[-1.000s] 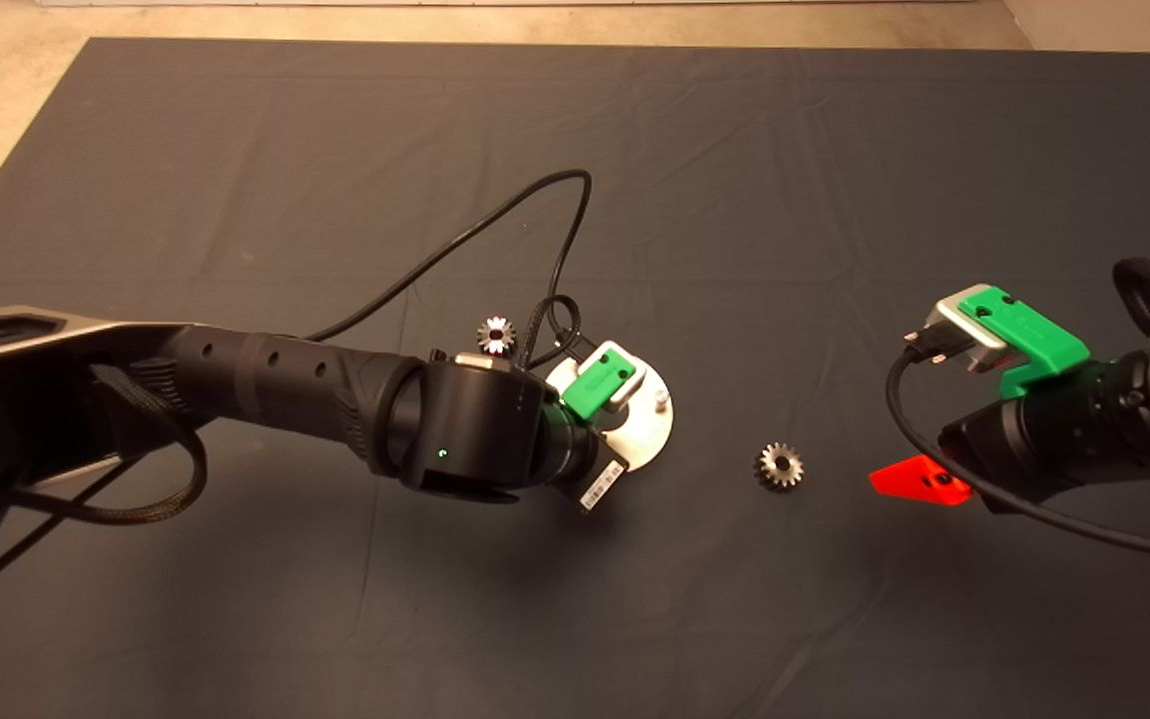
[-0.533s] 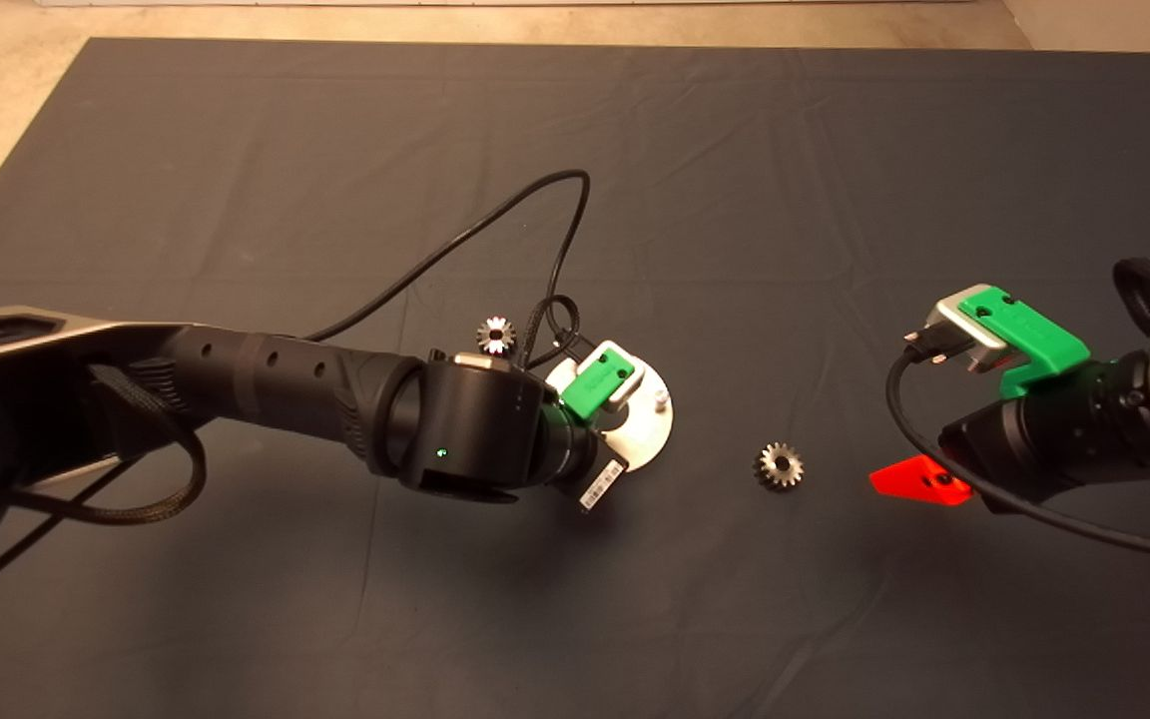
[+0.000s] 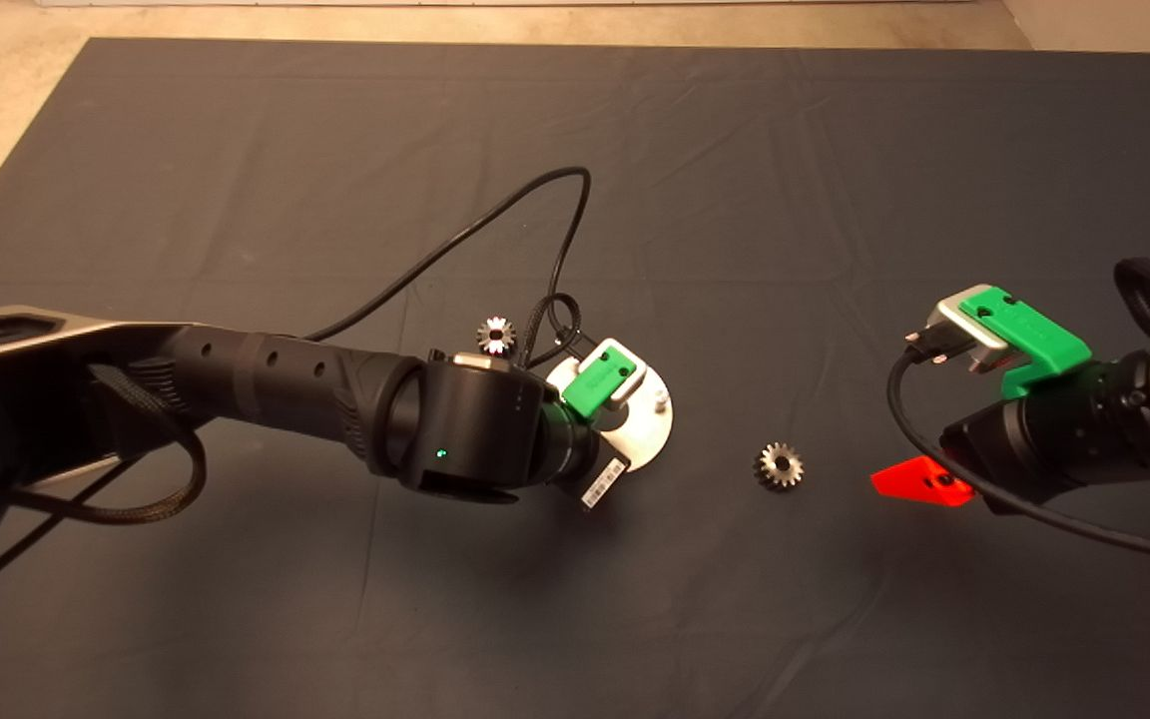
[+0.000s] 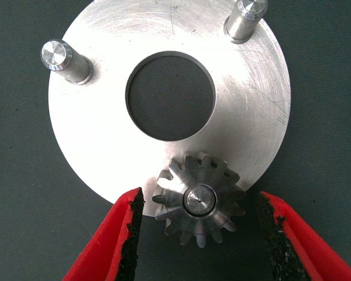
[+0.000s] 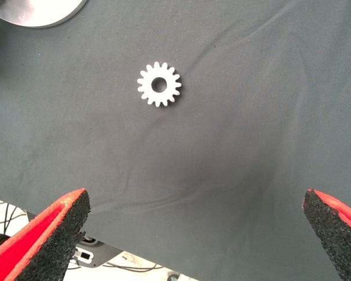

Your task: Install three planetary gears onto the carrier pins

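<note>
Left end effector (image 4: 196, 234) part open — gear (image 4: 199, 202) seated on pin (image 4: 199, 199) between pads, untouched.

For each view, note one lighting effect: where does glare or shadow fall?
Head view: the left arm casts a soft shadow on the dark mat. Left wrist view: the shiny round metal disc shows bright sheen with fine scratches. Right wrist view: the small toothed metal gear glares near-white.

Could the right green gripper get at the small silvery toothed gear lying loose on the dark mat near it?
Probably yes. The loose gear lies flat and alone on the dark mat, with bare cloth between it and the open right gripper. Nothing stands in the way.
</note>
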